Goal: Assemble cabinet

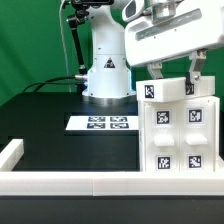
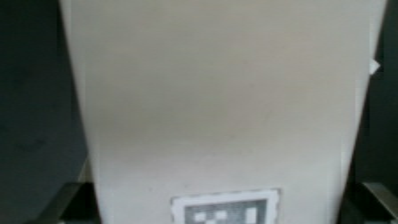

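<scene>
The cabinet point(image 1: 180, 135) is a large white box with several black-and-white tags on its face, standing upright at the exterior view's right, by the front rail. My gripper point(image 1: 176, 72) comes down over its top, one finger on each side of the upper part, and appears shut on it. In the wrist view the cabinet's white surface point(image 2: 214, 100) fills the frame, with one tag point(image 2: 226, 209) low in the picture. The dark fingertips point(image 2: 71, 200) show only at the lower corners, against the top's sides. The cabinet's top is a separate loose part, held in my gripper.
The marker board point(image 1: 103, 123) lies flat on the black table in front of the robot base point(image 1: 106, 78). A long white border rail point(image 1: 70, 183) runs along the front edge, with a short piece point(image 1: 10, 152) at the exterior view's left.
</scene>
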`<action>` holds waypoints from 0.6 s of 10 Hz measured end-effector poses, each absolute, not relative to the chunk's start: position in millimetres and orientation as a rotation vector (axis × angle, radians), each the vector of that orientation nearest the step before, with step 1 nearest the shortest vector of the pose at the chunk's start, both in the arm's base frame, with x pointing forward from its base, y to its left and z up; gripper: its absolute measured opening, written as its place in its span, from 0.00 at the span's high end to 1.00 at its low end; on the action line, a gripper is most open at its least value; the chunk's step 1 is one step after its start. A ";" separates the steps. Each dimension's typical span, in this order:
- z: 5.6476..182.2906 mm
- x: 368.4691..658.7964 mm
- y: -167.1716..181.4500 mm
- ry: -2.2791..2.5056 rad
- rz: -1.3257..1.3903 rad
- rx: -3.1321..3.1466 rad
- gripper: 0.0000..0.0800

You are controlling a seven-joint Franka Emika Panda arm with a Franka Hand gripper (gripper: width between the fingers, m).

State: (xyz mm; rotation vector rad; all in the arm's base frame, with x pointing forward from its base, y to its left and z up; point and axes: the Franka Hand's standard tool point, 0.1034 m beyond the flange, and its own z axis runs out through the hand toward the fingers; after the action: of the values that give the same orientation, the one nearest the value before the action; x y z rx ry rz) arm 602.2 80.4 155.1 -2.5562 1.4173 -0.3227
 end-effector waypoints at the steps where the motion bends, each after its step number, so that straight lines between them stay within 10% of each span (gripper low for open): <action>1: 154.8 601.7 80.8 1.480 -0.308 -2.509 0.30; 6: 153.0 598.2 84.9 1.901 -0.205 -2.149 0.30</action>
State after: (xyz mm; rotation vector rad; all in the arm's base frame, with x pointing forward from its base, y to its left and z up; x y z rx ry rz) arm 598.2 84.9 153.0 -2.1495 1.9006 -0.2052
